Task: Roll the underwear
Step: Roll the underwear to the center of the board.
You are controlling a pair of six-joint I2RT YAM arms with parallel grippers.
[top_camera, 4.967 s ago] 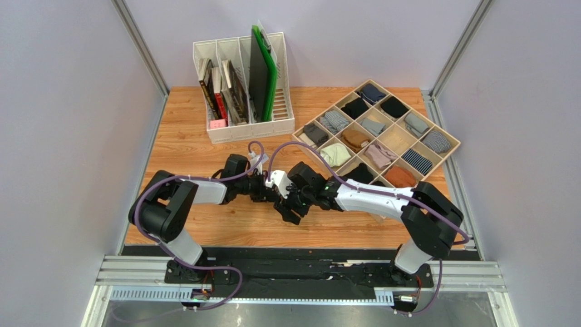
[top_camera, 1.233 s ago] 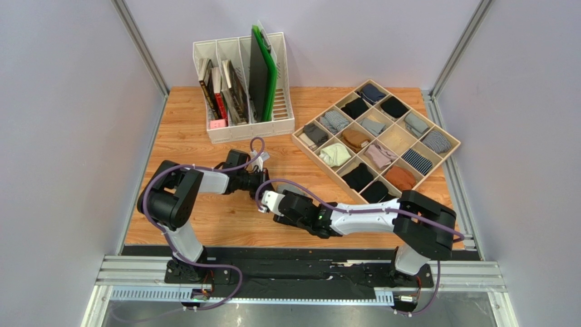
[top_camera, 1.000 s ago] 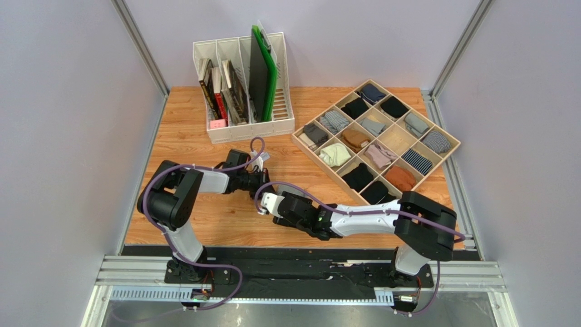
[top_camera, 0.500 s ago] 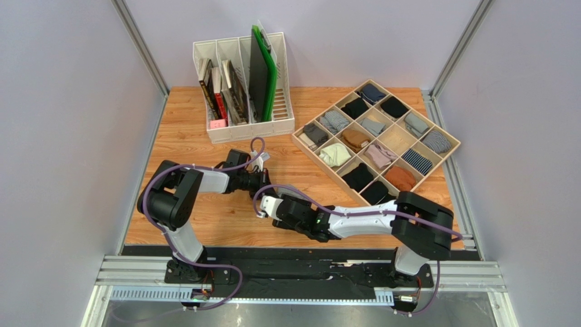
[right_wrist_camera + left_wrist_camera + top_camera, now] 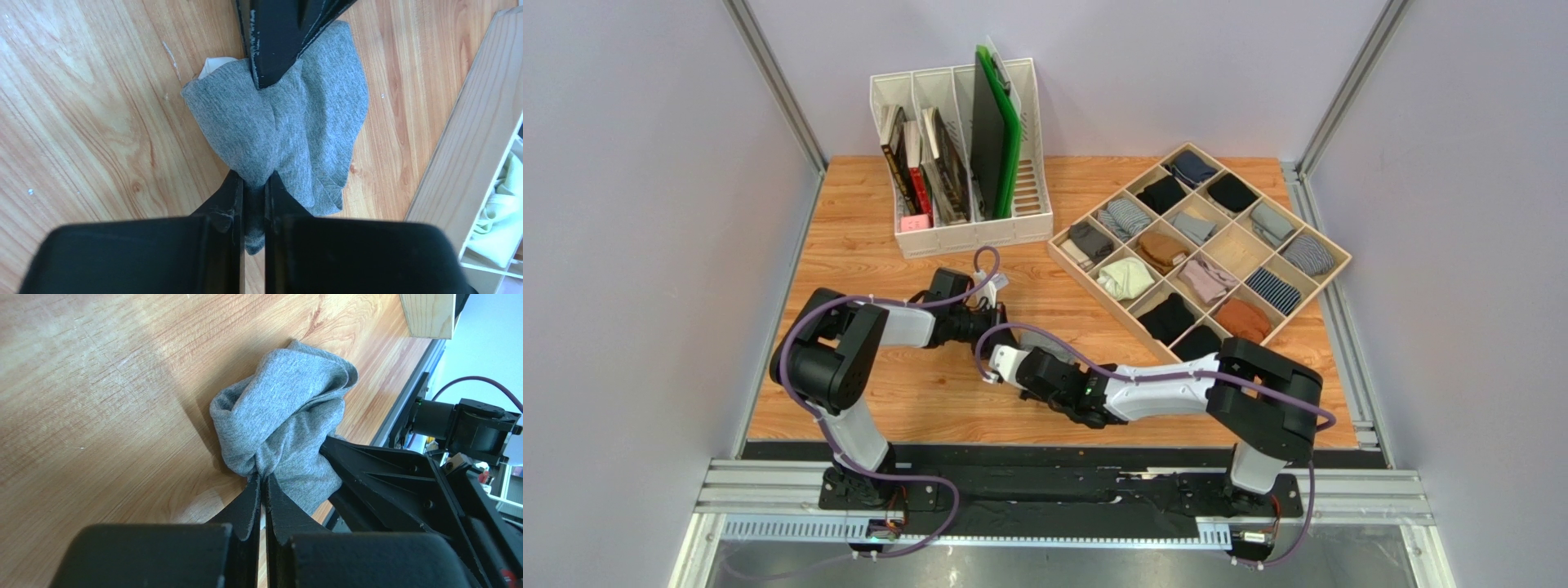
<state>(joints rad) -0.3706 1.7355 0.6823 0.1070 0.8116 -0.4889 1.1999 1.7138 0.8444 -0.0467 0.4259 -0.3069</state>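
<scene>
The underwear is a crumpled heather-grey bundle lying on the wooden table, hidden under the two wrists in the top view. My left gripper is shut on its near fold. My right gripper is shut on the opposite end of the underwear, with grey cloth pinched between its jaws. The two grippers face each other across the bundle: the left fingers show at the top of the right wrist view, the right fingers at the right of the left wrist view. A sliver of white waistband peeks out.
A wooden divided tray with several rolled bundles stands at the back right; its corner lies close to the underwear. A white file holder with books and a green board stands at the back left.
My right gripper has closed onto the underwear, and its arm has edged a little to the left. The left arm has stayed where it was, still shut.
</scene>
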